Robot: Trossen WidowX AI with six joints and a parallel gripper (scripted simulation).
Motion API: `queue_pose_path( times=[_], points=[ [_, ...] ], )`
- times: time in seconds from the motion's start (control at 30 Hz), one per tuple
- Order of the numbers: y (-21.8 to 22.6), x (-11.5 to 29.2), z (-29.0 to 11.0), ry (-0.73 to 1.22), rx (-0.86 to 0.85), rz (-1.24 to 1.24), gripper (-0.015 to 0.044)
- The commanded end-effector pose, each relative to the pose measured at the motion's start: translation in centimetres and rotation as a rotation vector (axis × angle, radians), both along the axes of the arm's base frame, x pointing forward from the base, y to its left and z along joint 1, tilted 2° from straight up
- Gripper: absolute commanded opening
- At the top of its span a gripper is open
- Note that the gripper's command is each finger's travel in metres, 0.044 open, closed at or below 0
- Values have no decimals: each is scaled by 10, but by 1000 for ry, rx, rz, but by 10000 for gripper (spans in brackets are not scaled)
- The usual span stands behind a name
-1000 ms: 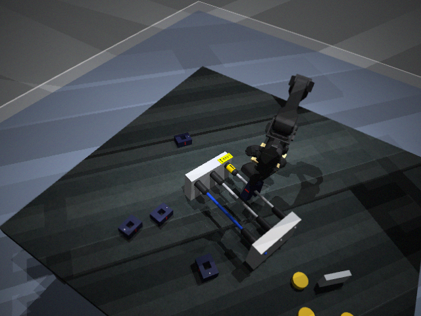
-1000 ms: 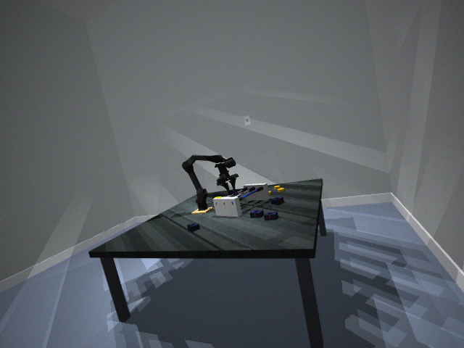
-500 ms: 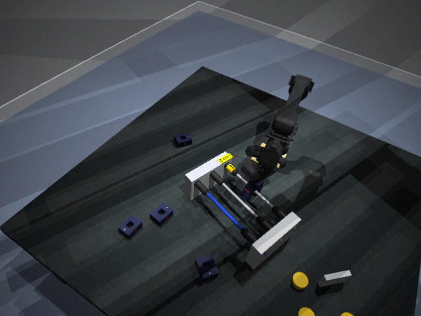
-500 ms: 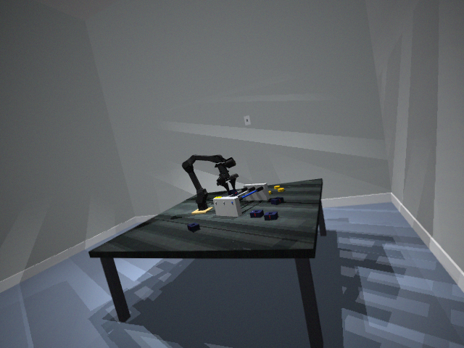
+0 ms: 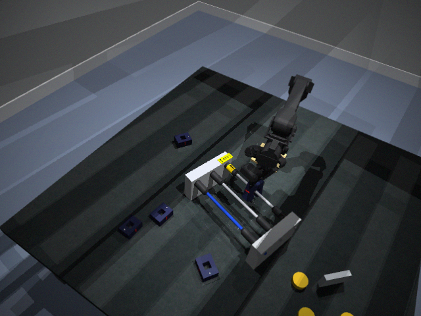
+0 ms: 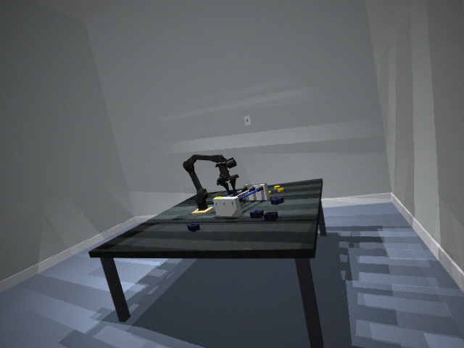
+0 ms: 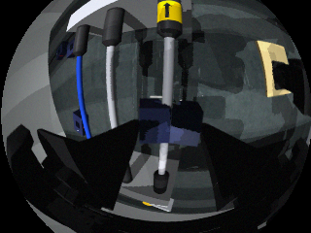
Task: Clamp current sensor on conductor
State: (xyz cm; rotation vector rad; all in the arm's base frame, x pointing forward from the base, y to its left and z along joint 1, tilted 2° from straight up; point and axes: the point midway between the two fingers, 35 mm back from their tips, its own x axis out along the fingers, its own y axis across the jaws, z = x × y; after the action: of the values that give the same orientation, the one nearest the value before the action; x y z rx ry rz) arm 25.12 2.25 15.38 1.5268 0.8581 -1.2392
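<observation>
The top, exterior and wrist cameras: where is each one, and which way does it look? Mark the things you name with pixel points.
Top: high up, looking slantwise down at the white-ended rack (image 5: 206, 168) (image 6: 227, 206); it shows the arm (image 5: 285, 118) (image 6: 193, 180) and gripper.
Exterior: beyond a table (image 6: 202, 253) edge, looking across it towards a wall; the whole arm shows.
Wrist: on the arm, looking down past the gripper's dark fingers at the held sensor (image 5: 253, 190) (image 7: 155, 123).
Top and wrist share the blue rod (image 5: 224, 210) (image 6: 251, 193) (image 7: 80, 92).

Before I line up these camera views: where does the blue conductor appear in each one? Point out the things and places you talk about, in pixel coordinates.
Top: blue conductor (image 5: 224, 210) (image 6: 250, 193) (image 7: 80, 92), centre, slightly low.
Exterior: small, just right of centre, slightly low.
Wrist: left side, upper half.
Shared landmark: the current sensor (image 5: 249, 194) (image 6: 233, 192) (image 7: 155, 127) in the tool's grip.
</observation>
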Motion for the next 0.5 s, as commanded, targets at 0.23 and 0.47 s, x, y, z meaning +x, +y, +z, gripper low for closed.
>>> queue_pose_path(
  times=[0.23,0.47],
  points=[
    [-3,12,1,151,50,10,0],
    [-3,11,-1,162,50,8,105]
  ],
)
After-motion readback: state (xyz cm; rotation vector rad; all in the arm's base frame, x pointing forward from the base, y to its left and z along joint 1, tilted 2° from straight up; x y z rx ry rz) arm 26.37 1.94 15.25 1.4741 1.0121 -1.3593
